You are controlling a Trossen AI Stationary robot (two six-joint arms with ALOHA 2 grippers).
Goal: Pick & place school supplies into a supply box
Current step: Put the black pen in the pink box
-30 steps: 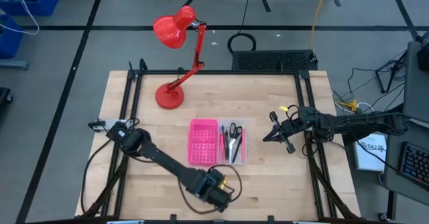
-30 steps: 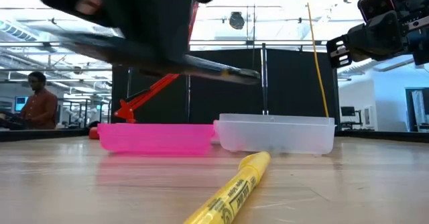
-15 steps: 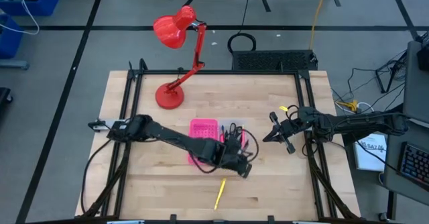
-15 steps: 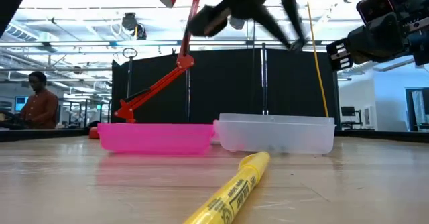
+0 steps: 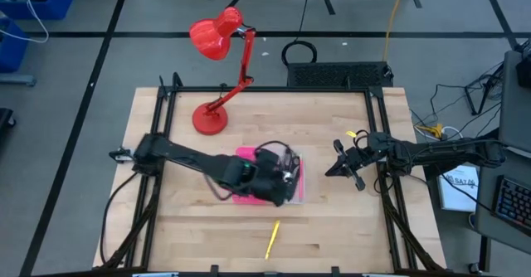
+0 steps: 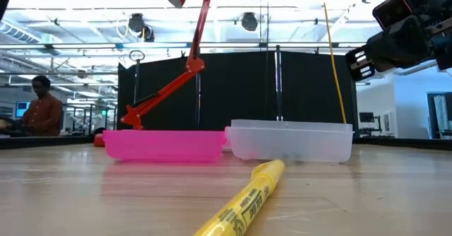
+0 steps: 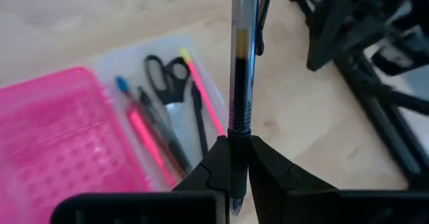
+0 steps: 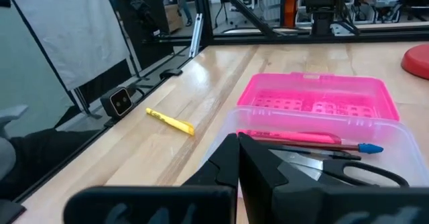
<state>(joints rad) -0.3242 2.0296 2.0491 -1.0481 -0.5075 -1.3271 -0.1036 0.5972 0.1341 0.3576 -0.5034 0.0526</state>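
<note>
At the frame's centre, the left gripper (image 7: 239, 158), clamped on a pen (image 7: 240, 63), should lower it flat into the clear tray (image 7: 134, 60).

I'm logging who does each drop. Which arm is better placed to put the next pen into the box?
Left. The left gripper already clamps a pen above the clear tray of the supply box. The right gripper waits empty beside the box.
</note>
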